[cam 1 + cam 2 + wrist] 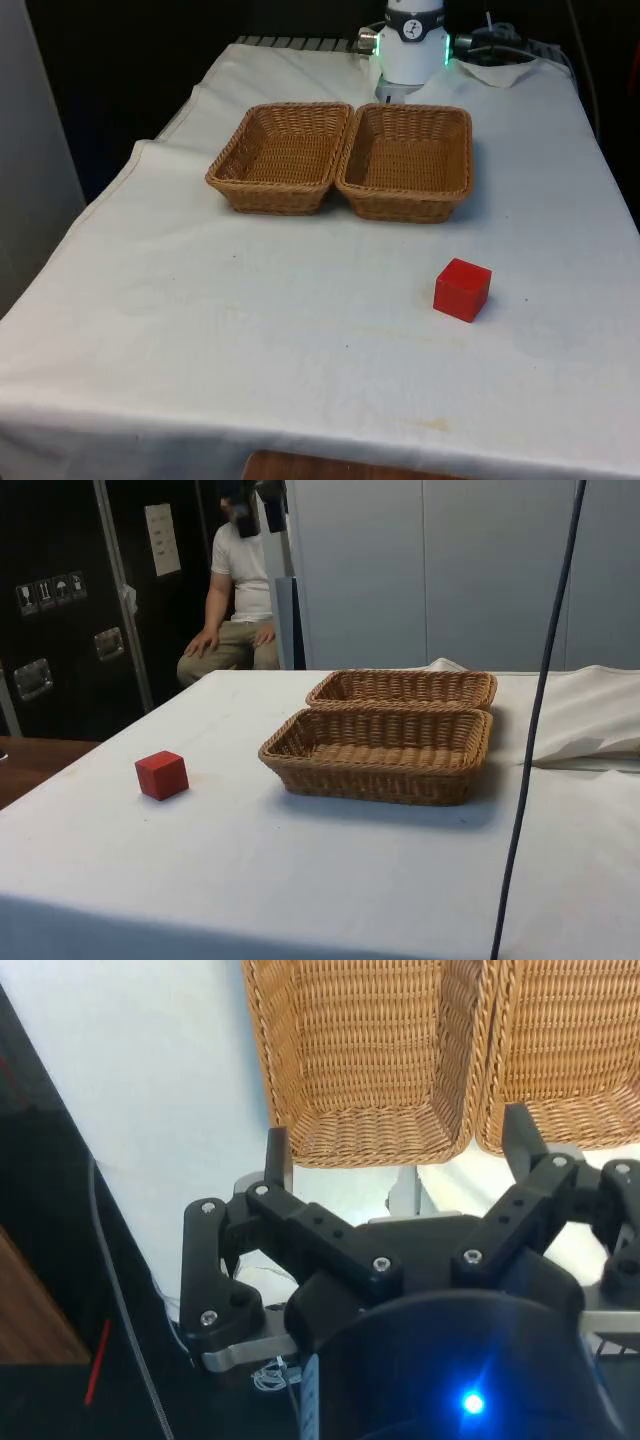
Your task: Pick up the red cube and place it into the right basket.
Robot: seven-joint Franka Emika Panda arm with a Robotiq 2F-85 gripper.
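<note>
One red cube (462, 289) sits on the cloth (250, 310), well apart from two touching baskets (284, 157); the gripper (398, 1155) hangs spread, holding nothing; a cabinet label (161, 539) seems printed, unreadable from here.

White-clothed counter (250, 330): two wicker baskets (283, 156) (408, 160) touching, upper centre; red cube (462, 289) lower right.

The front camera stands off the desk (200, 330), high, looking down its length at two wicker baskets (340, 160). The side camera sits low near the desk edge, facing across the same baskets and red cube (162, 775). The wrist camera peers close over both baskets from behind.
</note>
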